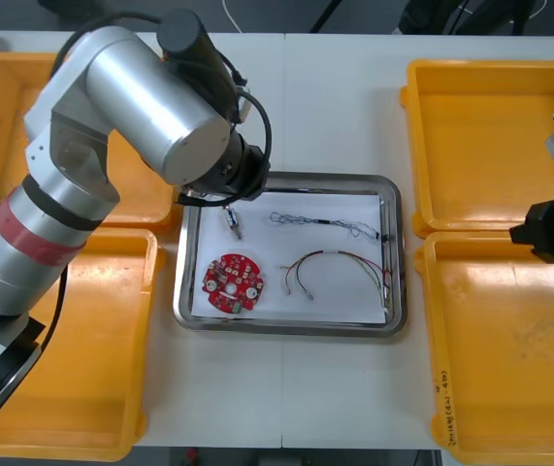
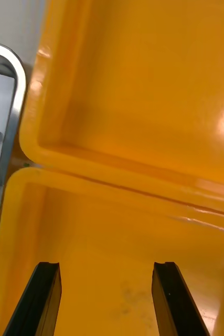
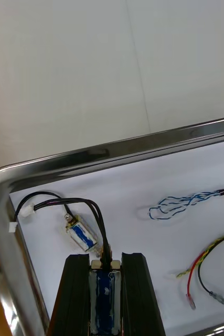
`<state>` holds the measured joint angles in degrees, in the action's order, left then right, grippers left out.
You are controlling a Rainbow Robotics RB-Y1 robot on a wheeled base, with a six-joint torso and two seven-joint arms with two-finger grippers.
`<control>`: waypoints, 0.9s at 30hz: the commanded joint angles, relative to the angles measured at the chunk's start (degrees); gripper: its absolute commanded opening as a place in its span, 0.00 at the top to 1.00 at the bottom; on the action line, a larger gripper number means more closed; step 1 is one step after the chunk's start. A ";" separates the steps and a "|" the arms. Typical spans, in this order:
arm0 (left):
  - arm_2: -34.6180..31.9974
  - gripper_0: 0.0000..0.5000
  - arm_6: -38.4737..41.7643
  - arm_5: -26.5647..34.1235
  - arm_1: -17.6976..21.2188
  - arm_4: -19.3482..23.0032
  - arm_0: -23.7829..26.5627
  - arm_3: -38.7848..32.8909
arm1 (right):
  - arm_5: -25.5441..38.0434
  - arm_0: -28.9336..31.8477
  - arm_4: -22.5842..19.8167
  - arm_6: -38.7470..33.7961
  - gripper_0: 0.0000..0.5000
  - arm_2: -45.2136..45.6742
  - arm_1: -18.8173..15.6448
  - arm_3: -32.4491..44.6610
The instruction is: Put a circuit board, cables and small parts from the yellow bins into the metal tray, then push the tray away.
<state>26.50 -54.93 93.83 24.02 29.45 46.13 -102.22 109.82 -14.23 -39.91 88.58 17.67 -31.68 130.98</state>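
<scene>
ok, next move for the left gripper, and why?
Probably open the left gripper and release: it is shut on a small metal part with black cable, above the metal tray. Right gripper hangs open over a yellow bin.

Mirror-polished metal along the rim of the metal tray (image 1: 286, 328), matt white inside like paper. Glossy, smooth plastic on the yellow bins (image 1: 490, 136), with bright highlights. Matt, smooth, light tabletop (image 1: 335, 107). Brushed silver metal on the left arm (image 1: 150, 97). Matt black on the fingers (image 3: 138, 294) of the left gripper (image 3: 106, 261), clamped on a small metal part (image 3: 104, 286) with a glossy blue wrap.
</scene>
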 commanded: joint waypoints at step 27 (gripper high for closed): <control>10.59 1.00 2.55 -14.46 -2.93 -6.68 -2.80 7.91 | 0.18 10.98 0.09 -4.47 0.00 5.80 -1.89 2.79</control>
<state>35.81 -54.93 80.41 22.04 23.71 43.98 -93.64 109.82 -4.82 -40.12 86.35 21.41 -31.75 131.94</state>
